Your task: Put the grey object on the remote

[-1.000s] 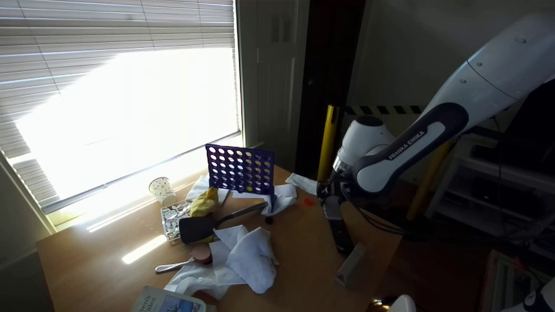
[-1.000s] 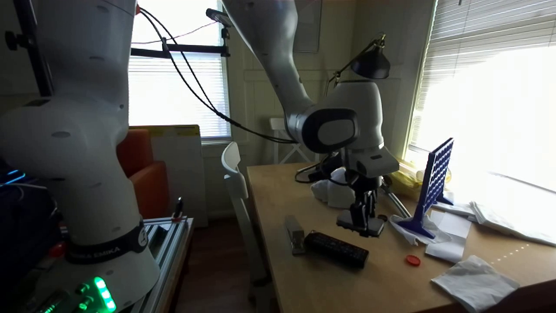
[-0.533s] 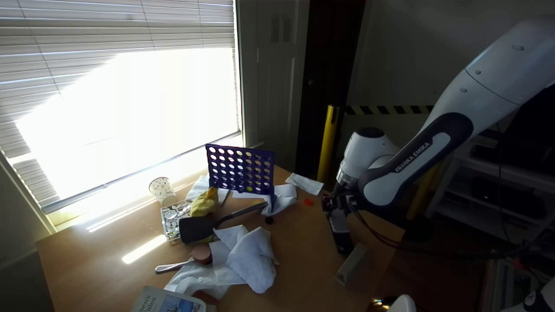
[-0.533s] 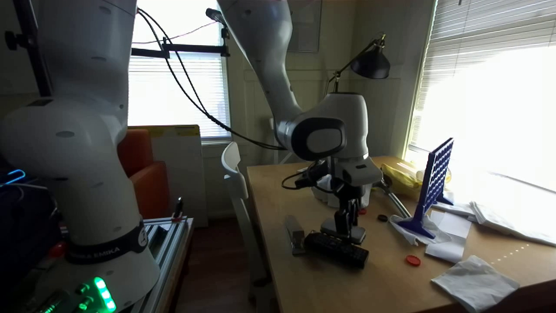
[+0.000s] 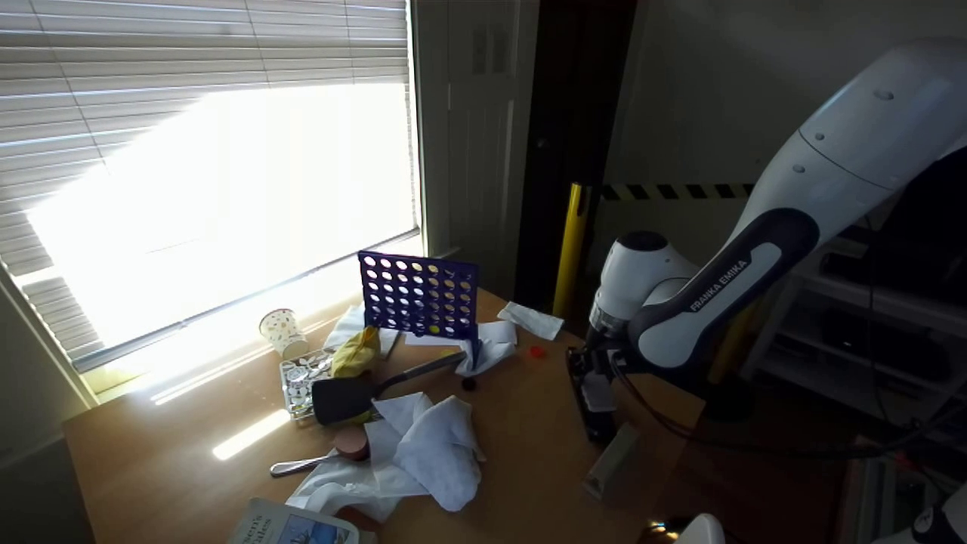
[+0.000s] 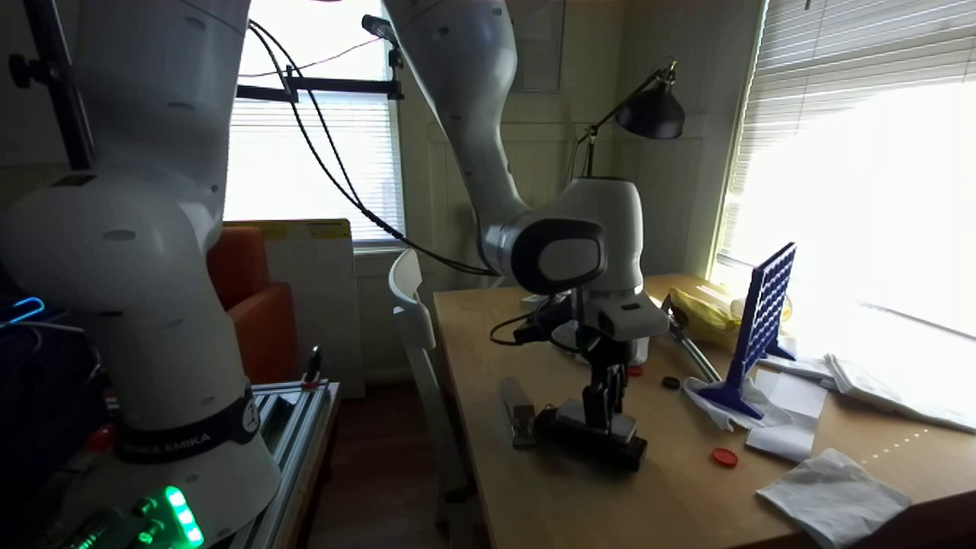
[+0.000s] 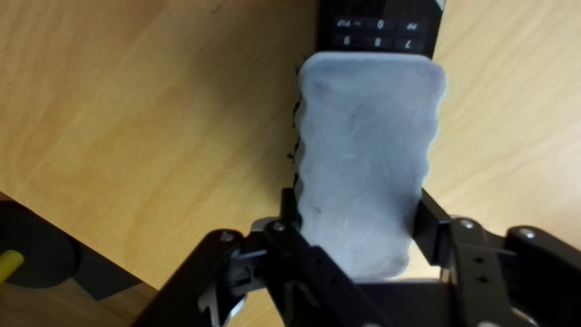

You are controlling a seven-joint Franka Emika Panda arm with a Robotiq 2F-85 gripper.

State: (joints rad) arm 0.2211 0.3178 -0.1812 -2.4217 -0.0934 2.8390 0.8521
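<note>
Grey, flat and rectangular, the slab (image 7: 365, 159) with scalloped long sides lies right of centre in the wrist view, pinched by those sides between the black jaws and lined up lengthwise over the slim black remote (image 7: 380, 31), whose number keys show at the top of the frame. Positioning looks done: in an exterior view, low and right of centre, the slab appears on or barely above the remote on the pale wooden table (image 6: 579, 507), though contact cannot be confirmed. Left to do, I judge: release, then back off.
</note>
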